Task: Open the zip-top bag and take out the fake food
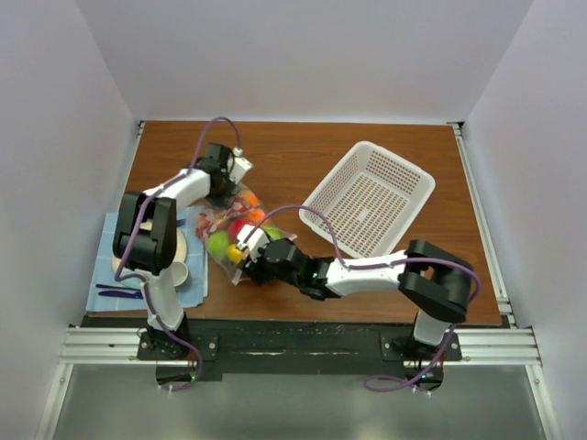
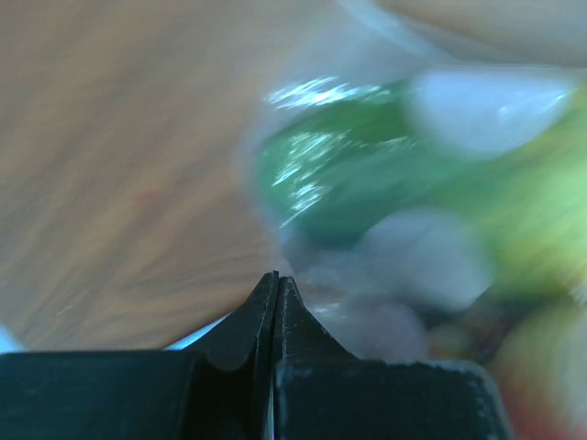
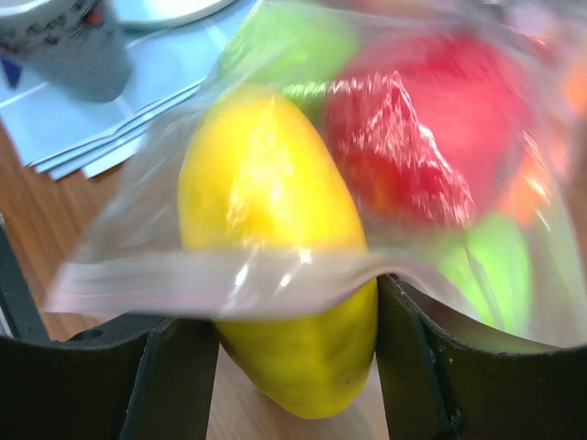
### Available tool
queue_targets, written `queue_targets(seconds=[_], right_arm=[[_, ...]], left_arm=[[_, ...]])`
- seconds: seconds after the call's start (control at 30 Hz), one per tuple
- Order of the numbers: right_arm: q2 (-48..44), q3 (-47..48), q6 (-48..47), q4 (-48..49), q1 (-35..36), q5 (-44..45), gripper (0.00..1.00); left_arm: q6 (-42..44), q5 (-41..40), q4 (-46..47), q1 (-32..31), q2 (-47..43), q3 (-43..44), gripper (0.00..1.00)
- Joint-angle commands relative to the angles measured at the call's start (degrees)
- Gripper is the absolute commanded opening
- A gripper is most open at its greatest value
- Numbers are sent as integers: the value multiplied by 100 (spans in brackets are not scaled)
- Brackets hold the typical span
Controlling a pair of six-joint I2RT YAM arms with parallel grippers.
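The zip-top bag lies on the wooden table, full of fake food. My left gripper is at its far end, its jaws pressed together at the bag's film, beside a green apple. My right gripper is at the near end. In the right wrist view its fingers touch both sides of the yellow mango-like piece, which pokes out below the zip strip. A red apple and green apples are still inside the bag.
A white mesh basket stands tilted at the right rear. A blue cloth at the left front holds a beige plate and a white cup. The cup stands close to the left of the bag.
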Motion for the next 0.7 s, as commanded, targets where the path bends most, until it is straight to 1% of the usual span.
queue_targets(seconds=[0.0, 0.03, 0.1, 0.2, 0.27, 0.3, 0.37, 0.4, 0.57, 0.67], right_arm=[[-591, -210, 373, -694, -31, 791, 0], [-731, -245, 470, -1131, -31, 940, 0], [-864, -324, 654, -1459, -39, 1055, 0], [-1119, -351, 944, -2345, -31, 1362, 0], [-1242, -159, 1059, -2874, -31, 1739, 0], [-1295, -88, 1129, -3276, -31, 1846, 0], [-1479, 44, 1165, -3613, -31, 2030, 0], [-1532, 97, 1226, -3962, -31, 2101, 0], [-2103, 413, 1569, -4633, -31, 2610, 0], [-2507, 659, 1666, -4731, -66, 3330, 0]], left_arm=[[67, -111, -318, 337, -309, 754, 0], [67, -102, -449, 337, -362, 807, 0], [59, 73, -564, 337, -572, 851, 0], [59, 284, -661, 328, -793, 746, 0], [67, 328, -784, 320, -898, 746, 0], [59, 346, -836, 328, -934, 763, 0], [59, 477, -995, 328, -1056, 868, 0], [59, 530, -1065, 328, -1101, 921, 0], [67, 785, -1531, 311, -1268, 1141, 0], [129, 786, -1751, 302, -1408, 1150, 0]])
